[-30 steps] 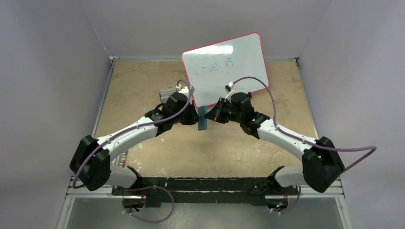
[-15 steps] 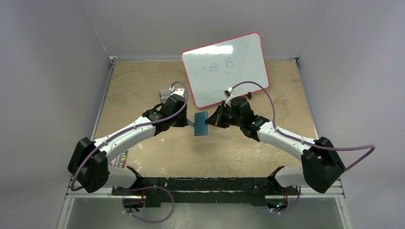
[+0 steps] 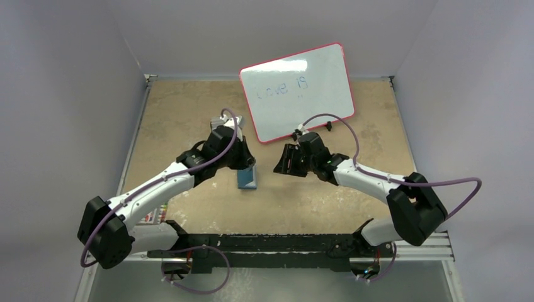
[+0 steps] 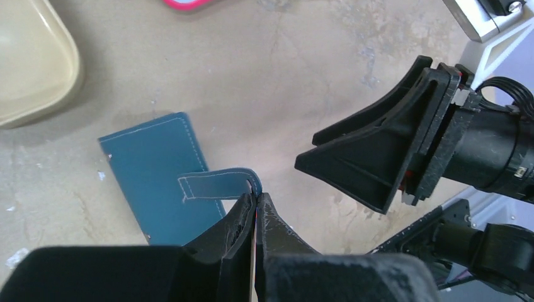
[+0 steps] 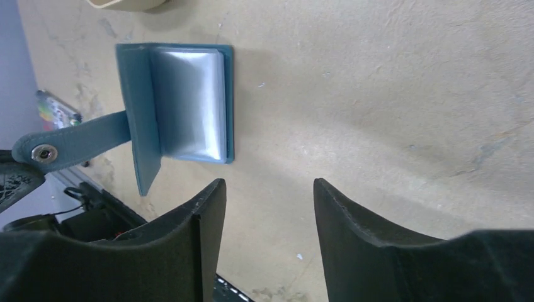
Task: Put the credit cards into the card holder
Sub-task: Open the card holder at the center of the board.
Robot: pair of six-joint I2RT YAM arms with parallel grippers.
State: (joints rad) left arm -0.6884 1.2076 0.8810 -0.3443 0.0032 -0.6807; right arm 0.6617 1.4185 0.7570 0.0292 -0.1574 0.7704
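Still opening the card holder [image 3: 247, 178] on the counter [image 3: 302, 201].
Pinching its snap tab [image 5: 69, 143] in shut left jaws, with right jaws apart, empty, just beside — clear plastic sleeves inside — next, likely opening the cover wider.

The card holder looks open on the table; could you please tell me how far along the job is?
Still early, it seems: clear plastic sleeves lie inside the open card holder. In hand: the left claw pinches its snap tab; the right claw is open and empty. Left: probably opening the flap wider and putting the cards in.
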